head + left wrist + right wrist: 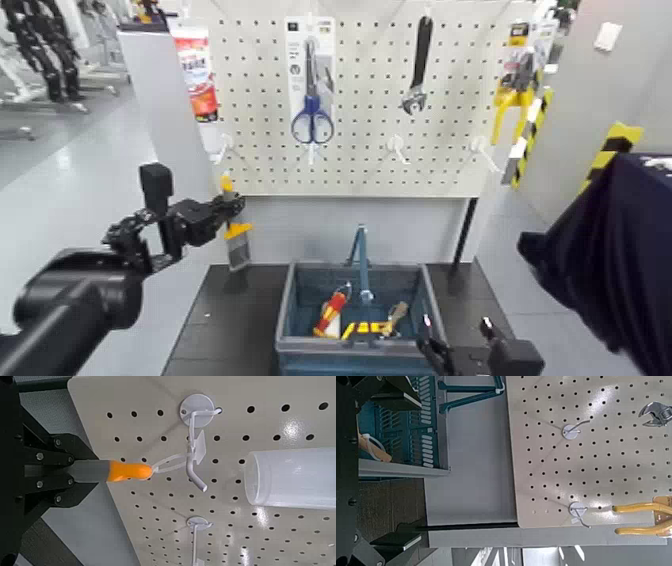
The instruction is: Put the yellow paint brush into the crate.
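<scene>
One arm engaged: left gripper clamped on upright yellow paint brush, left of crate; right gripper agape nearby.

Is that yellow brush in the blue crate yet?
Not yet. The left end effector holds the yellow paint brush upright beside the pegboard, left of the crate.

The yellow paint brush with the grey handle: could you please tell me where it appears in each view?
Head view: yellow paint brush in the left gripper, left of the blue-grey plastic crate.
Left wrist view: centre-left, tip at a white hook.
Right wrist view: not visible.
Shared landmark: white perforated pegboard.
</scene>
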